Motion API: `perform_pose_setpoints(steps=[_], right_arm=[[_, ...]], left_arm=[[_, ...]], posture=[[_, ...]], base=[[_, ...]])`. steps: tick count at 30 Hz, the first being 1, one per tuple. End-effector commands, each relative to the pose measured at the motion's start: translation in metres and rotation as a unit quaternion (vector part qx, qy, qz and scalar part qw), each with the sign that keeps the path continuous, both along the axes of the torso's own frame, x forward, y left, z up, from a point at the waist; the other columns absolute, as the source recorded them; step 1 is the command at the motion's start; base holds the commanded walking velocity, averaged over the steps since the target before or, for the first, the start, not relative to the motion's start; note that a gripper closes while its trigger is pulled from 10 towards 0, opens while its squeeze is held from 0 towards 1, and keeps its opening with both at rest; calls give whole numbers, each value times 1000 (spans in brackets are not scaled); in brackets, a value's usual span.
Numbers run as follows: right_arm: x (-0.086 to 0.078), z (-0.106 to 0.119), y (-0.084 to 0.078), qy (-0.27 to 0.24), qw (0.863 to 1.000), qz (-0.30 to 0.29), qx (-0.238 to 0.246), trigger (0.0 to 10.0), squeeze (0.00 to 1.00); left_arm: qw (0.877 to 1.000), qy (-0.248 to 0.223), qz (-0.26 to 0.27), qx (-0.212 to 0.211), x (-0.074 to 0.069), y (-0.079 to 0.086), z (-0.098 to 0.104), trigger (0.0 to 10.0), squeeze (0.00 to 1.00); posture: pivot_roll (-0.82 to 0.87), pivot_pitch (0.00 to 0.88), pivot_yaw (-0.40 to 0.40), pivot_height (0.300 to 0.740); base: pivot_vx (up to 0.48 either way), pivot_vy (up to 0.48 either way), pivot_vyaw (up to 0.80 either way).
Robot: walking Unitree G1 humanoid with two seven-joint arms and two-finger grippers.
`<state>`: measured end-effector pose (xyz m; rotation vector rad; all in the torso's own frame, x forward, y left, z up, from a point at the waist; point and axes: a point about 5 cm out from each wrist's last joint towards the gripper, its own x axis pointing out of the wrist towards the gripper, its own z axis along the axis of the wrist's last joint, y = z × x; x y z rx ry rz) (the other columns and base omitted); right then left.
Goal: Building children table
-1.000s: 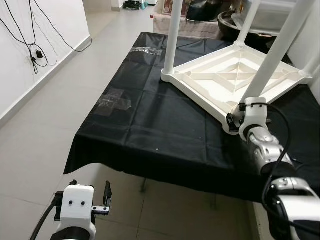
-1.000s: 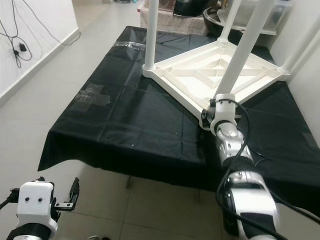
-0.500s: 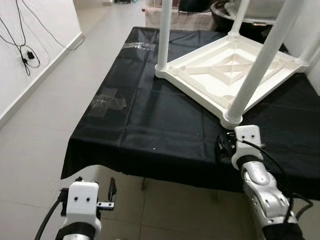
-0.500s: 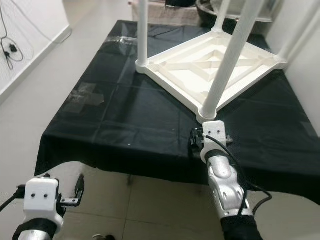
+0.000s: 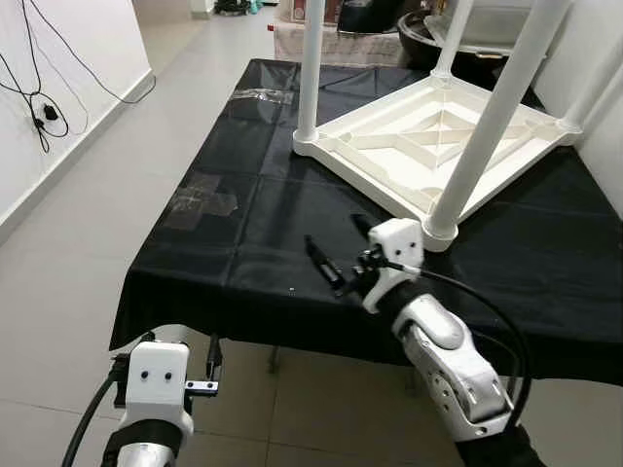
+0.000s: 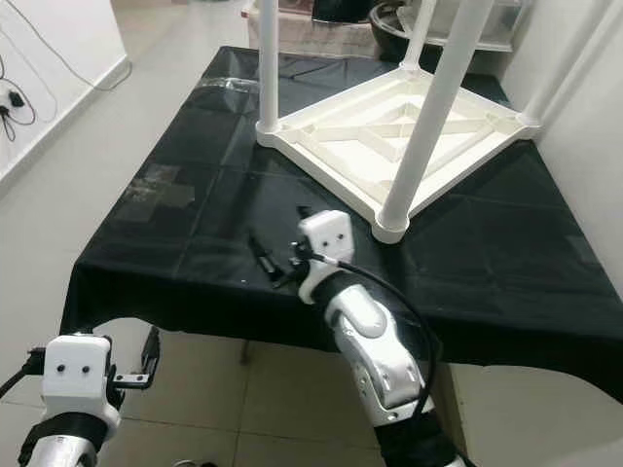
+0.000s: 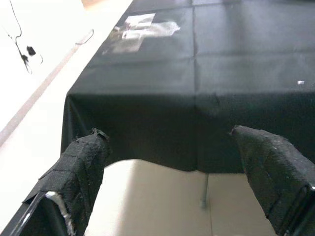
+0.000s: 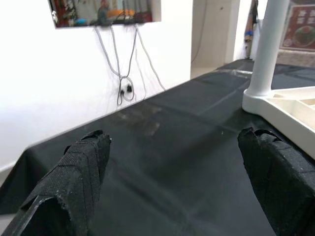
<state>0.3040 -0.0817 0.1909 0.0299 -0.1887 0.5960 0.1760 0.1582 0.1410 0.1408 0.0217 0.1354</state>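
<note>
A white plastic children's table [image 5: 440, 146] lies upside down on a black-clothed table [image 5: 263, 224], its legs pointing up. The nearest leg [image 5: 479, 126] stands at the corner closest to me, and another leg [image 5: 309, 68] rises at the left corner. My right gripper [image 5: 341, 248] hovers open over the bare cloth left of that near corner, pointing left and holding nothing. In the right wrist view its fingers [image 8: 74, 182] frame only the cloth. My left gripper [image 5: 165, 355] hangs open low before the cloth's front edge [image 7: 147, 93].
Clear tape patches [image 5: 200, 197] stick to the cloth at the left. Tiled floor [image 5: 68, 263] runs along the left, beside a white wall with hanging cables [image 5: 44, 107]. A wall [image 5: 608, 107] stands close at the right. Clutter [image 5: 389, 19] sits behind the table.
My right gripper has left the near leg's base and swung left and toward me over the cloth. The camera has shifted. The left arm stays low.
</note>
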Motion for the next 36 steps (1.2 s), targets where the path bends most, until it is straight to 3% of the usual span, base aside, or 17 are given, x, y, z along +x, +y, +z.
perform_pose_setpoints(steps=[1, 22, 29, 36], right_arm=[[5, -2, 3, 6, 1000, -1, 1, 10000, 0], [30, 13, 16, -22, 1000, -2, 13, 10000, 0], [42, 25, 16, -39, 999, -6, 9, 10000, 0], [62, 36, 26, -19, 998, 23, -59, 10000, 0]], left_arm=[[1000, -5, 4, 9, 0, 2, 3, 10000, 0], [1000, -9, 1, 18, 0, -1, 5, 10000, 0], [1000, 1, 20, 1, 0, 3, 2, 10000, 0], [1000, 6, 22, 0, -2, 2, 1, 10000, 0]], posture=[[7, 128, -43, 734], [17, 119, -54, 734], [19, 125, -55, 734], [20, 142, -58, 734]], base=[[281, 0, 0], [371, 0, 0], [0, 0, 0], [0, 0, 0]])
